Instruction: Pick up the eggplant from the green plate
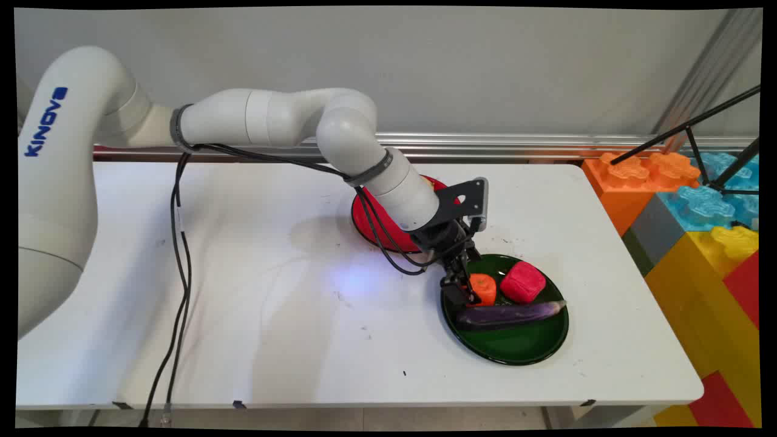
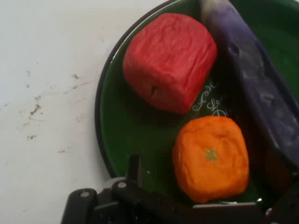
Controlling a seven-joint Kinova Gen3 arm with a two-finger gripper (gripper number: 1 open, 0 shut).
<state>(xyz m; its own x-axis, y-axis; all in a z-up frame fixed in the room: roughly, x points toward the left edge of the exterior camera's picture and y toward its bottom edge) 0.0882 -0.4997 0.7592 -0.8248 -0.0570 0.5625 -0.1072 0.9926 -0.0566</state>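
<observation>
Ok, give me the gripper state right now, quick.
Black two-finger gripper: down at the soft orange cube-shaped toy fruit on the round dark green plate; the jaws are fully open.

White arm stretched rightward and angled down, end effector (image 1: 466, 294) low, its black linkage tilted.

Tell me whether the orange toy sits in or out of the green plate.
In. The orange toy rests on the green plate, beside the red cube and the purple eggplant, with the pincer against it.
</observation>
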